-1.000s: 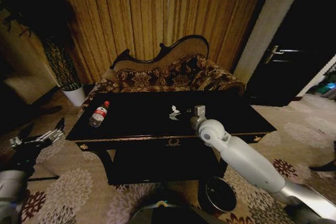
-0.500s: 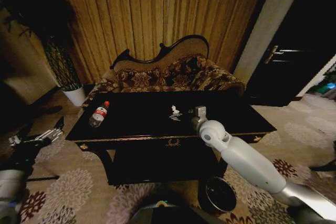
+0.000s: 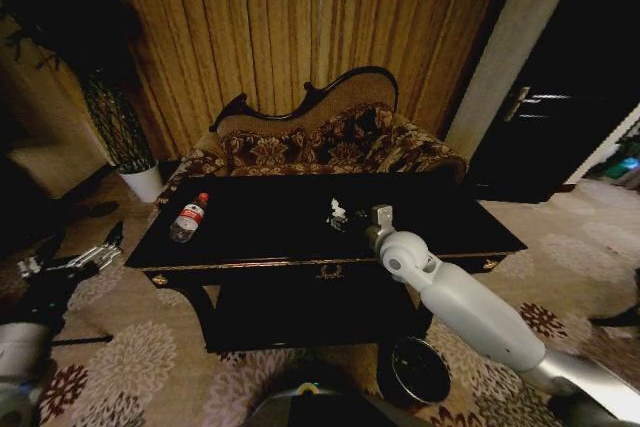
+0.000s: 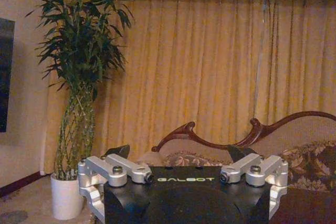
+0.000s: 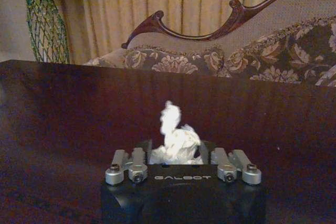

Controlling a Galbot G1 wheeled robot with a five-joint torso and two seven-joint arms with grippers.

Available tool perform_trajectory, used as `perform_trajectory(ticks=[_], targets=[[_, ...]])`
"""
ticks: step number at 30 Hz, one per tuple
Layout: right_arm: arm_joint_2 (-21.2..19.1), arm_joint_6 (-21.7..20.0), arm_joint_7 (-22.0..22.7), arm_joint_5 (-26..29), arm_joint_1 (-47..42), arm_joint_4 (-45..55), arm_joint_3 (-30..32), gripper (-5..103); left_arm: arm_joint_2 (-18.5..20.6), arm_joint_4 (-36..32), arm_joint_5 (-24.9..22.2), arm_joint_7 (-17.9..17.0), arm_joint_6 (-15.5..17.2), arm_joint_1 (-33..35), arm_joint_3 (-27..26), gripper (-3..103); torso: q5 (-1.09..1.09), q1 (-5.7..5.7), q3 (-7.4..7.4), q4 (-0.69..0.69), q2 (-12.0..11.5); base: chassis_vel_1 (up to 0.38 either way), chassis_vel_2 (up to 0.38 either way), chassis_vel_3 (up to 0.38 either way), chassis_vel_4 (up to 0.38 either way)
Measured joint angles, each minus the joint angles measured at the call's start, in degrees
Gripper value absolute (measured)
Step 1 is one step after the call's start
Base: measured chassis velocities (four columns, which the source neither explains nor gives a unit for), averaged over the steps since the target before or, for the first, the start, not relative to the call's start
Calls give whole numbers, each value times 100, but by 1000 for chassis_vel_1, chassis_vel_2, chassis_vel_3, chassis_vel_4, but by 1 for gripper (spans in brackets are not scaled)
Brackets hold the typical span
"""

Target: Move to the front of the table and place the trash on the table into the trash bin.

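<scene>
Your right gripper (image 5: 176, 153) has crept forward and now brackets the paper wad (image 5: 176, 140) mid-desk (image 3: 260, 232), jaws open, nothing squeezed yet; left gripper (image 3: 70, 262) idles open.

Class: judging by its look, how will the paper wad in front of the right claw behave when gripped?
The paper wad looks crumpled, so it probably squashes rather than resists. It seems light and may slide if nudged. The right claw brackets it on the table.

- A bottle (image 3: 189, 216) is placed on the table (image 3: 260, 237) at the left, and a paper wad (image 3: 335, 213) near the centre.
- The trash bin (image 3: 418, 371) is set on the floor before the table, to the right.
- A sofa (image 3: 330, 142) is positioned behind the table.
</scene>
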Motion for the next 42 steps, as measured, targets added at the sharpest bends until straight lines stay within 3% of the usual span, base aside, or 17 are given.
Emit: perform_trajectory(ticks=[4,7,9,12,16,30,38,42], targets=[[-5,5,0,-14,-23,-2,6,41,-2,0,0,3,0,-1,6,100,0,0,0,0,0,0,0,0,0],[-13,12,-1,-21,-37,-2,23,25,-3,0,0,5,0,-5,11,100,0,0,0,0,0,0,0,0,0],[-15,13,-1,-21,-39,-2,27,25,-2,0,0,5,0,-6,12,100,0,0,0,0,0,0,0,0,0],[-21,16,-1,-21,-66,9,54,11,9,0,0,6,0,-12,13,100,0,0,0,0,0,0,0,0,0],[-28,24,-2,-22,-119,30,102,2,11,0,-1,6,0,-15,23,100,0,0,0,0,0,0,0,0,0],[-86,292,-17,46,-390,207,566,1,42,0,6,1,6,-69,103,100,0,0,0,0,0,0,0,0,0],[-196,822,-49,20,-715,341,1261,1,64,0,-29,-1,8,-84,104,100,0,0,0,0,0,0,0,0,0],[-230,1251,-55,-281,-991,402,1615,1,71,0,-82,-2,-64,-84,78,100,0,0,0,0,0,0,0,0,0]])
